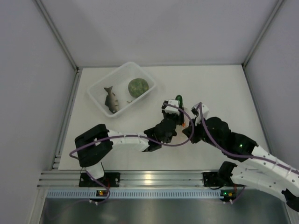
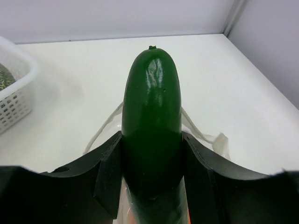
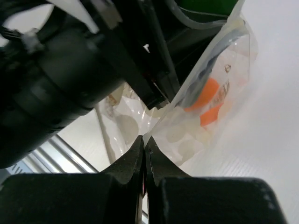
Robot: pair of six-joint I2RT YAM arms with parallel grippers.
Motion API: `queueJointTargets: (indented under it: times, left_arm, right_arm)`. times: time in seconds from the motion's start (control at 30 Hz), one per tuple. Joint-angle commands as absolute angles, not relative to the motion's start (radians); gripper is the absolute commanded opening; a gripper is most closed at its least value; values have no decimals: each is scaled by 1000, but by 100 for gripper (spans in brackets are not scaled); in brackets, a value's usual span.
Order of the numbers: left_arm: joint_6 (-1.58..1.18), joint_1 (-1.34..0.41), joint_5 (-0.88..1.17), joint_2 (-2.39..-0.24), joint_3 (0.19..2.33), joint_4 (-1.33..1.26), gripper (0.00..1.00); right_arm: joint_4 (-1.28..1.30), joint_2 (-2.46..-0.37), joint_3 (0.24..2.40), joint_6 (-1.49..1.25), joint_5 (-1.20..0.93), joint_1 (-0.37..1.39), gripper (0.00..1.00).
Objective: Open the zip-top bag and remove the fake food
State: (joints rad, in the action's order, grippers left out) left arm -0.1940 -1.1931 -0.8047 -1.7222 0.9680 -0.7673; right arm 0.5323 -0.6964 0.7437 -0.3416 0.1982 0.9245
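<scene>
My left gripper (image 1: 173,110) (image 2: 152,142) is shut on the dark green cucumber (image 2: 152,112), which points away from the wrist camera; the cucumber's tip also shows in the top view (image 1: 179,99). The clear zip-top bag (image 3: 205,126) lies under the left gripper, and its rim shows in the left wrist view (image 2: 218,140). My right gripper (image 1: 193,123) (image 3: 145,140) is shut on an edge of the bag. The orange ball (image 3: 205,95) is inside the bag. The grey-brown fish (image 1: 110,99) and the pale-green cabbage ball (image 1: 138,87) lie in the white basket (image 1: 100,88).
The white perforated basket stands at the back left of the table, and its corner shows in the left wrist view (image 2: 14,95). Grey walls close the table at the back and on both sides. The two arms meet near the table's middle.
</scene>
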Motion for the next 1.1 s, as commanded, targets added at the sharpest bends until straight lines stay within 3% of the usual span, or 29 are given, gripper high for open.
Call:
queueJointTargets:
  times: [0.0,0.27,0.57,0.83,1.07]
  left_arm:
    - [-175,-1190,-890,-1712,965,-838,0]
    - [-412,-1167,-741,-1615,900,-838,0]
    - [-652,-1167,-706,-1471,810,-838,0]
    - [-756,-1169,-736,-1398,710,-836,0]
    - [-807,-1169,-638,-1381,681,-841,0]
  right_arm:
    - [543,-673,819,-374,66,954,0]
    - [477,-713,743,-432,223,953,0]
    - [384,-709,623,-546,437,954,0]
    - [359,-741,630,-525,423,956,0]
    - [310,-796,667,-447,424,956,0]
